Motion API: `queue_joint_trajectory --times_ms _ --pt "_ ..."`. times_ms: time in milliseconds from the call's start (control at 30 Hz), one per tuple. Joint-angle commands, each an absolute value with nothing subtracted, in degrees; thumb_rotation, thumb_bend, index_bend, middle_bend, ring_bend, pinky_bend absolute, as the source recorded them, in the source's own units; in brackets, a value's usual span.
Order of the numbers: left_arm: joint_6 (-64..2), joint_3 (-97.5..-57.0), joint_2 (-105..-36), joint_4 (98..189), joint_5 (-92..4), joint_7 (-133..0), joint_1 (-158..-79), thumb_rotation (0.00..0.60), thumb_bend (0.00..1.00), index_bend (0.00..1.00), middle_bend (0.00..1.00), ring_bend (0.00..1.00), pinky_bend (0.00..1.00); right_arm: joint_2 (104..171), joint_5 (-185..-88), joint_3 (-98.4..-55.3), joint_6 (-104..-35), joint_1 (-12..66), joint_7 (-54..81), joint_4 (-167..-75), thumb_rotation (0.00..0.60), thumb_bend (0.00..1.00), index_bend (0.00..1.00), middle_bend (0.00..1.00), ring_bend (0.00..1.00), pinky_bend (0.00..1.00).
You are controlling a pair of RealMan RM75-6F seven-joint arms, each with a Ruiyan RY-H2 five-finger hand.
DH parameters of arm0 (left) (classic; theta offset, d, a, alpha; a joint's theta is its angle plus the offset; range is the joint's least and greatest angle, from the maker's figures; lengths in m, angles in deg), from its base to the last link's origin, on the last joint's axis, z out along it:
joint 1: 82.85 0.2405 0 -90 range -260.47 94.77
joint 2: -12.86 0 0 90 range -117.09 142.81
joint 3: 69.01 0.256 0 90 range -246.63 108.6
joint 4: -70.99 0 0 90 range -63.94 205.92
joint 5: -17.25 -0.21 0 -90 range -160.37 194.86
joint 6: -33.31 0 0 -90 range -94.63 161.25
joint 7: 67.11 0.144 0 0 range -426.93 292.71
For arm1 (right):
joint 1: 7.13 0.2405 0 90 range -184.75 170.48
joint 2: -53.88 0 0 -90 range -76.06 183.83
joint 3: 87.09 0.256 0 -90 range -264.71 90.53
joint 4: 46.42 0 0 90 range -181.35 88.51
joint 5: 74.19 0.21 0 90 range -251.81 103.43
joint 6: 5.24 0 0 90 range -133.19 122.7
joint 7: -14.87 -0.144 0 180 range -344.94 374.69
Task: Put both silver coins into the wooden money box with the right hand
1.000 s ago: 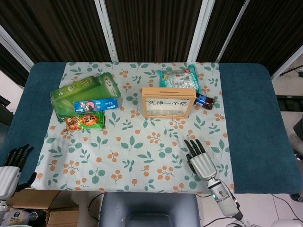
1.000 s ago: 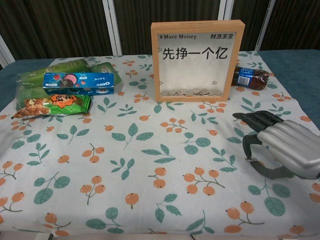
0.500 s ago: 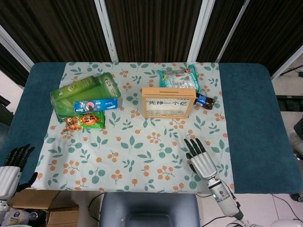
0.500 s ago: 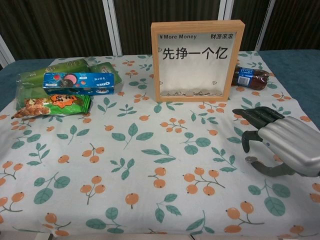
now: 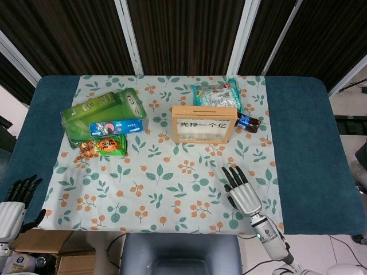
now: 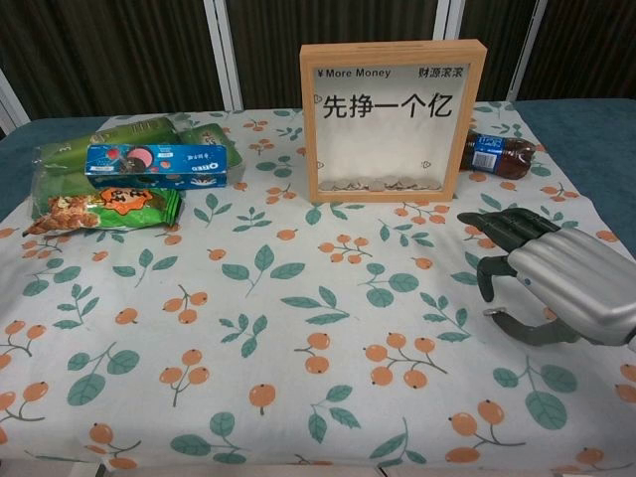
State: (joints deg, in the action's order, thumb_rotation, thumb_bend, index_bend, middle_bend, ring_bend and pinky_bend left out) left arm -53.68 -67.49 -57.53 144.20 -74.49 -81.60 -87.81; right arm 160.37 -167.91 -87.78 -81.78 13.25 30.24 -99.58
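Chest view shows the right hand point(image 6: 556, 283), a smooth silver metal shell with dark fingers point(image 6: 497, 224), low over the cloth point(image 6: 248, 298) on the right side. Its fingers are stretched forward and a little apart, and I see nothing held in them. A small flat silver coin point(image 6: 494, 312) rests on the thumb's tip; the second coin I cannot find. The box point(image 6: 394, 119) stands upright behind, a rectangular frame of pale wood with a clear front pane and black printed characters; some round coins lie at its bottom. A dark bottle point(image 6: 499, 154) lies on its side just beside the box's right edge.

From the head view, the box point(image 5: 204, 124) has a narrow slot on top. The right hand point(image 5: 242, 192) is well apart from it, toward the near edge. The left hand point(image 5: 14, 203) is at the table's point(image 5: 298, 143) left corner, fingers spread, holding nothing. Shiny snack bags point(image 5: 103, 114) lie in a heap on the left.
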Motion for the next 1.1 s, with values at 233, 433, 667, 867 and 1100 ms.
queue_joint_trajectory --times_ms 233,433,667,867,1100 --pt "-53.40 -67.41 -57.61 143.88 -74.35 -81.81 -87.83 0.600 0.37 0.00 0.00 0.00 0.03 160.46 -167.61 -87.79 -81.02 13.50 30.32 -99.67 0.600 0.57 0.65 0.12 0.00 0.00" --pt "-53.41 -67.36 -57.68 143.52 -74.33 -82.20 -87.80 0.600 0.37 0.00 0.00 0.00 0.03 160.71 -167.63 -87.70 -81.32 13.54 30.11 -99.55 0.600 0.58 0.68 0.12 0.00 0.00" --pt "-53.50 -67.34 -57.86 143.36 -74.30 -82.10 -87.71 0.600 0.37 0.00 0.00 0.00 0.03 160.76 -167.34 -87.57 -81.00 13.65 30.41 -99.56 0.600 0.59 0.69 0.12 0.00 0.00" --pt "-53.63 -67.42 -57.65 143.78 -74.28 -81.72 -87.70 0.600 0.37 0.00 0.00 0.00 0.03 158.76 -168.51 -86.92 -84.14 13.73 29.63 -102.93 0.600 0.60 0.69 0.12 0.00 0.00" --pt "-53.96 -67.51 -57.46 144.31 -74.61 -81.57 -87.81 0.600 0.37 0.00 0.00 0.00 0.03 148.21 -171.40 -81.97 -92.63 14.72 30.01 -120.69 0.600 0.60 0.70 0.13 0.00 0.00"
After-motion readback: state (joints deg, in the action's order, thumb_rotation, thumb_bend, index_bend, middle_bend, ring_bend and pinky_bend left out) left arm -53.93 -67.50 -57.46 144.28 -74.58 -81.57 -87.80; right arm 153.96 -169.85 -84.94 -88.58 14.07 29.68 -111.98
